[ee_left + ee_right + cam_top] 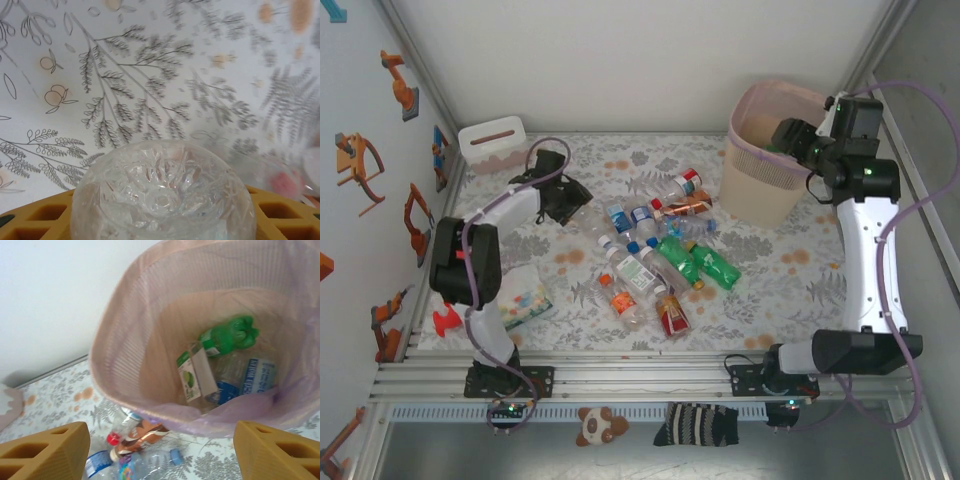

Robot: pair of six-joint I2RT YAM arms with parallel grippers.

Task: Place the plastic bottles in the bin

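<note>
Floral table [790, 275]: bin [760, 185] stands at far right, green bottle [227, 335] lying inside. Plastic bottles [650, 260] heaped mid-table. Right gripper [160, 440] over bin mouth, fingers wide apart, empty. Left gripper [565, 200] clamps clear bottle [162, 195] by its base, left of heap.

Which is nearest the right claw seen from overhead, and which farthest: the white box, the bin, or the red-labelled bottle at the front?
1. bin: beneath the right claw, far right.
2. red-labelled bottle: front of the pile, mid-table.
3. white box: far-left corner.
</note>
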